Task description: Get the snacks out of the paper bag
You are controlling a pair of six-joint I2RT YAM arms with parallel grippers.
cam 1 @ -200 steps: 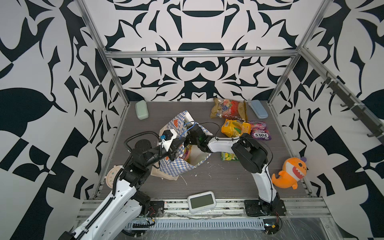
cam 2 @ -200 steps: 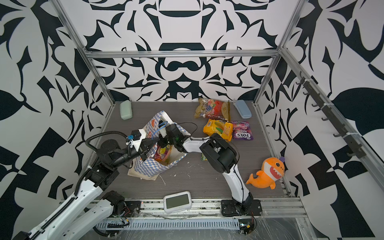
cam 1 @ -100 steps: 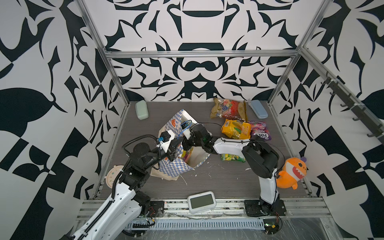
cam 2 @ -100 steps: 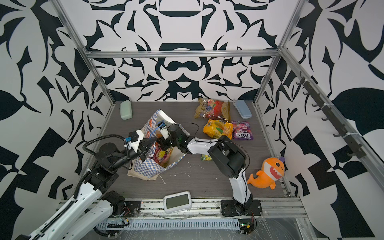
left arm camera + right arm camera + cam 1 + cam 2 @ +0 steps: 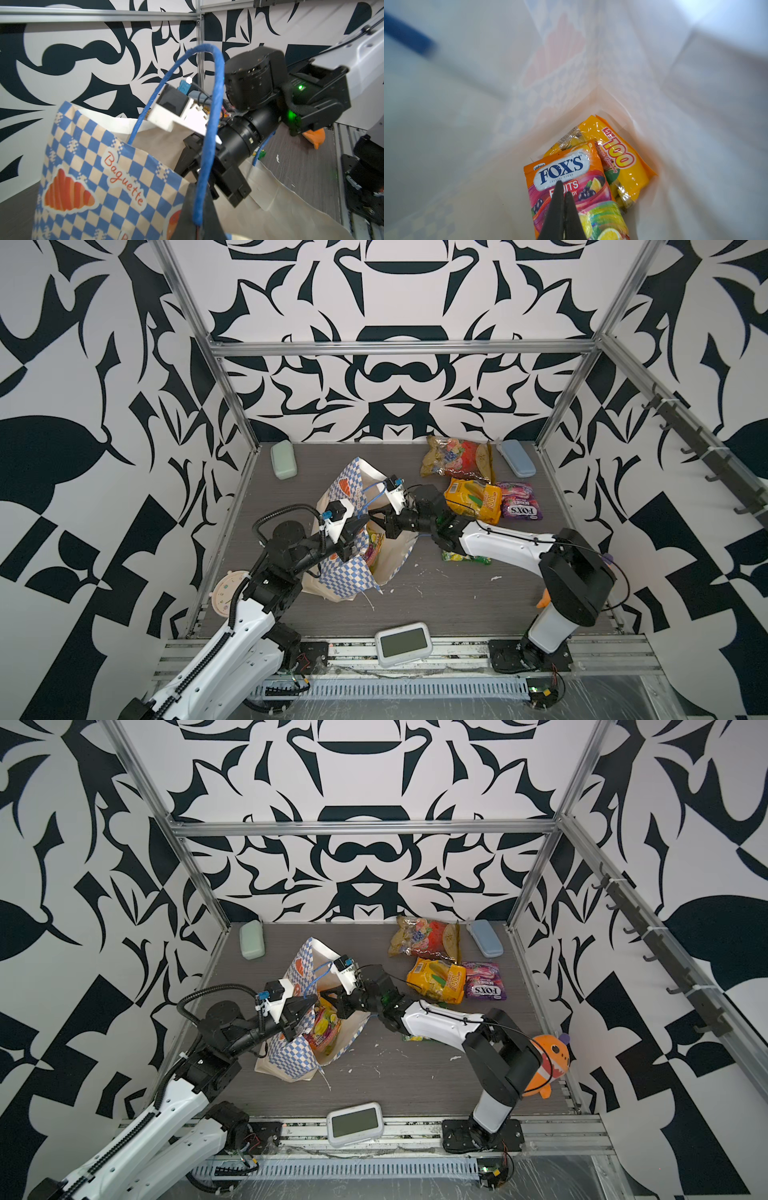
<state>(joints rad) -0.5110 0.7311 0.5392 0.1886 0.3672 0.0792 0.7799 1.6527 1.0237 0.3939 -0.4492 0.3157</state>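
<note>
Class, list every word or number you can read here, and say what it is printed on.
"Baguette": paper bag.
"FOX'S CRYSTAL CLEAR", "FRUITS" partly covered: orange packet inside it.
"LOT 100": yellow packet beside that one.
"FOX'S BERRIES": purple packet outside the bag.
Other print is too small to read.

"Baguette" on paper bag (image 5: 83, 166), "FOX'S" on orange packet (image 5: 564, 166) ("100" on yellow packet (image 5: 629, 170))

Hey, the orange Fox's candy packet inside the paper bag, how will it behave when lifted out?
Probably floppy: the FOX'S packet is thin glossy film and may sag. That shiny surface could slip from the narrow tips of the right gripper. Likely light, being a small flat pouch.
</note>
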